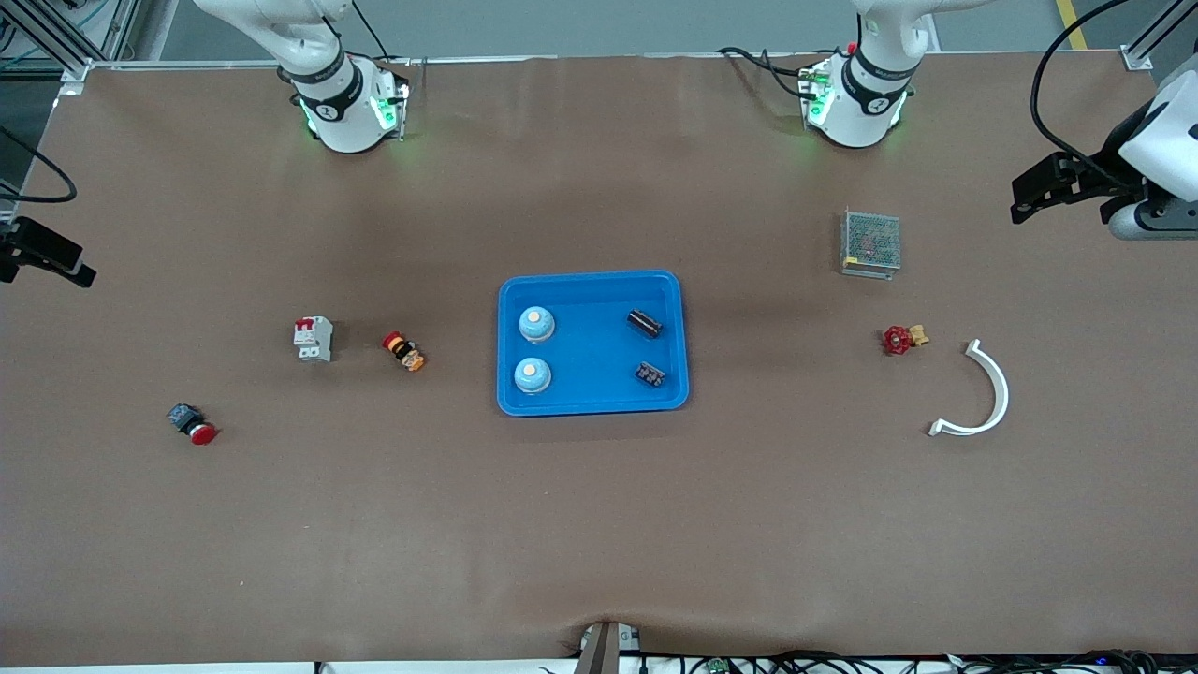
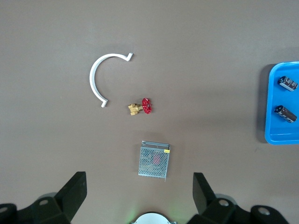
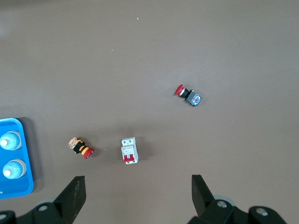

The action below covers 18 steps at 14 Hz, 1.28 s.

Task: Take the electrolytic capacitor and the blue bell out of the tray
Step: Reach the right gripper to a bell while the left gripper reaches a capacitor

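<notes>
Bells: two pale blue domes with cream buttons on top, both upright in my blue tray [image 1: 591, 283]; the farther bell [image 1: 536, 323] and the nearer bell [image 1: 532, 374] sit one in front of the other at the right arm's end of the tray.
Capacitors: two short dark cylinders lying on their sides at the left arm's end of the same tray; the farther capacitor [image 1: 644, 323] and the nearer capacitor [image 1: 650, 373] lie apart from each other and well apart from the bells.
Tray: mid worktop [image 1: 599, 524], between my two arms.
My left fingers [image 1: 1022, 198]: spread wide and holding nothing, up in the air over the left arm's edge of the worktop, well apart from the tray; in the left wrist view only the tray's edge with the two capacitors shows.
My right fingers [image 1: 37, 255]: released and empty, over the right arm's edge of the worktop, also well away from the tray; the right wrist view catches just the two bells at the tray's end.
Near my left fingers: a metal mesh box [image 1: 870, 242], a red-handled brass valve [image 1: 902, 338], a white curved clip [image 1: 980, 393].
Near my right fingers: a white circuit breaker [image 1: 314, 338], an orange-and-red push button [image 1: 403, 350], a red-capped push button [image 1: 192, 423].
</notes>
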Motion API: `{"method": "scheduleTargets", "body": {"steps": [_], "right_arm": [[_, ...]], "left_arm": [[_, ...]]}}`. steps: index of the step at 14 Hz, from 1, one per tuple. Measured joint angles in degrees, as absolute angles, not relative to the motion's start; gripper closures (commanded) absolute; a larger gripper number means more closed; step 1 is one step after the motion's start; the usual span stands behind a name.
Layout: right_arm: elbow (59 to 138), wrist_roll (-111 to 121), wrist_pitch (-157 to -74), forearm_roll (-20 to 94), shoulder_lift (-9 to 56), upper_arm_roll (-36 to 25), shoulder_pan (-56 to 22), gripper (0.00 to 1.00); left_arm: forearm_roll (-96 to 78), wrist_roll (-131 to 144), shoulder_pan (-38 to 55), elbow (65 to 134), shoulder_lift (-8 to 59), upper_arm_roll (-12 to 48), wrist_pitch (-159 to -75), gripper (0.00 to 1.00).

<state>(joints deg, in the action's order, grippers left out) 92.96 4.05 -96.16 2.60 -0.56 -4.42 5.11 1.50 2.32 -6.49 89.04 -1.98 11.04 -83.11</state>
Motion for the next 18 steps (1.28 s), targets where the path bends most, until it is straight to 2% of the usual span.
{"method": "scheduleTargets", "body": {"steps": [9,14,18], "right_arm": [[94.42,4.44,-94.89,0.93,-1.71,-3.53,3.46,0.0],[98.32,4.05,-94.53,0.89,-1.7,-3.46,2.8,0.0],[102.09,-9.26,-96.33,0.89,-1.67,-3.22,-3.29,0.0]], "left_arm": [[1.51,2.32,-6.73,88.08,-1.67,11.03,-83.27,0.0],[1.51,2.32,-6.73,88.21,1.51,11.07,-83.4,0.0],[1.49,4.17,-5.96,89.17,5.31,11.28,-87.41,0.0]]}}
